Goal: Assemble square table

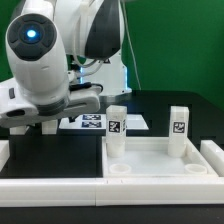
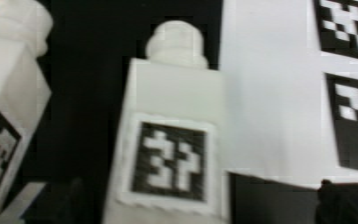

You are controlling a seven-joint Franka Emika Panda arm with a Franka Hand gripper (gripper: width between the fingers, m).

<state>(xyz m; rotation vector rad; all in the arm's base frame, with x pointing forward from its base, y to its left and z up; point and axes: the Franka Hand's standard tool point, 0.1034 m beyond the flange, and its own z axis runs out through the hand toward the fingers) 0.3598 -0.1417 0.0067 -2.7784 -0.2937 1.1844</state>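
White leg (image 1: 116,121) & 2nd leg (image 1: 179,120) upright at tabletop (image 1: 160,153) rim, marker board (image 1: 92,122) near.

A green wall (image 1: 170,40) rises behind the claw (image 2: 167,205); a black table (image 1: 150,108) spreads beneath it, evenly lit.

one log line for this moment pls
gripper open, nothing gripped | around loose leg | two upright legs on tabletop

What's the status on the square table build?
Fingers open, straddling one leg, no grip yet. Two upright legs on the table top. Another leg and the marker board flank it.
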